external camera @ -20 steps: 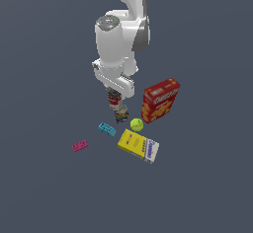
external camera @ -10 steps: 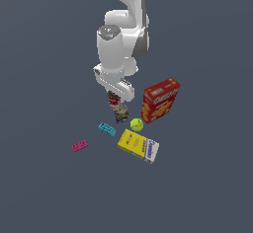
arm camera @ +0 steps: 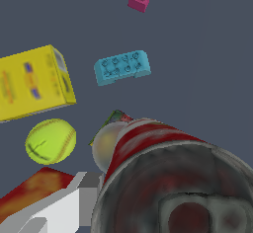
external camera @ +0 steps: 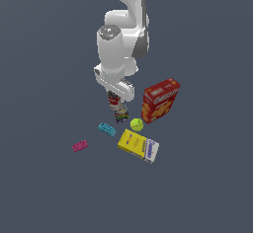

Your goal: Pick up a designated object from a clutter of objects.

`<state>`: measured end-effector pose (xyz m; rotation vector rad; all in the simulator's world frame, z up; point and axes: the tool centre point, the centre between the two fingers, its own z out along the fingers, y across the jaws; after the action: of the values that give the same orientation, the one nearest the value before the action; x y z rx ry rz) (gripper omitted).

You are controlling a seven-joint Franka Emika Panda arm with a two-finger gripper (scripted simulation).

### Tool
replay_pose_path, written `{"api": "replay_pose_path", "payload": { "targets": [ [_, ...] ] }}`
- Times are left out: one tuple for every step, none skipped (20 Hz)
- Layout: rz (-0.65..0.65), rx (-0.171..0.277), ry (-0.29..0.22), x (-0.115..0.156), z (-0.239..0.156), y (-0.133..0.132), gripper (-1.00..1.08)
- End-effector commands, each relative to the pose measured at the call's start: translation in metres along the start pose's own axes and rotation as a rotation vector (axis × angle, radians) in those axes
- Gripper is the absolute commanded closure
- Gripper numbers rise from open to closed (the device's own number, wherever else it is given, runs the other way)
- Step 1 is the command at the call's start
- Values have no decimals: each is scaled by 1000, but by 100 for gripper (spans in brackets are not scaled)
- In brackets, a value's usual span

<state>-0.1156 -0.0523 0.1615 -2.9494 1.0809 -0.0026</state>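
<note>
The designated object, a can [external camera: 114, 99] with a red and white label, hangs just above the floor with my gripper [external camera: 115, 101] shut on it. In the wrist view this can [arm camera: 148, 150] fills the frame close up, its dark metal top toward the camera, and one white finger [arm camera: 74, 200] shows beside it. The rest of the clutter of objects lies below: a shorter multicoloured can [external camera: 121, 116] sits directly under the held can, and only its pale top [arm camera: 105, 147] peeks out in the wrist view.
A red cracker box [external camera: 159, 100] stands at the exterior view's right of the cans. A tennis ball [external camera: 137, 124] and a yellow-and-white flat box [external camera: 138, 145] lie in front. A cyan brick [external camera: 106, 128] and a pink brick [external camera: 79, 146] lie toward the exterior view's left.
The gripper has stayed at about the same height with the red and white can in it, and the arm's upper links have shifted. The other objects have not moved.
</note>
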Motion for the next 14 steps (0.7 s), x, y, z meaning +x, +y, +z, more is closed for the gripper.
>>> {"api": "replay_pose_path", "payload": {
  "targets": [
    [0, 0, 0, 0, 0, 0, 108],
    [0, 0, 0, 0, -1, 0, 108],
    [0, 0, 0, 0, -2, 0, 108],
    [0, 0, 0, 0, -3, 0, 108],
    [0, 0, 0, 1, -5, -1, 108],
    [0, 0, 0, 1, -8, -1, 108],
    [0, 0, 0, 1, -10, -2, 108],
    [0, 0, 0, 2, -13, -2, 108],
    [0, 0, 0, 2, -17, -3, 108],
    [0, 0, 0, 2, -21, -3, 108],
    [0, 0, 0, 3, -26, -4, 108],
    [0, 0, 0, 3, -31, -5, 108],
    [0, 0, 0, 4, -36, -5, 108],
    [0, 0, 0, 5, -42, -6, 108]
  ]
}}
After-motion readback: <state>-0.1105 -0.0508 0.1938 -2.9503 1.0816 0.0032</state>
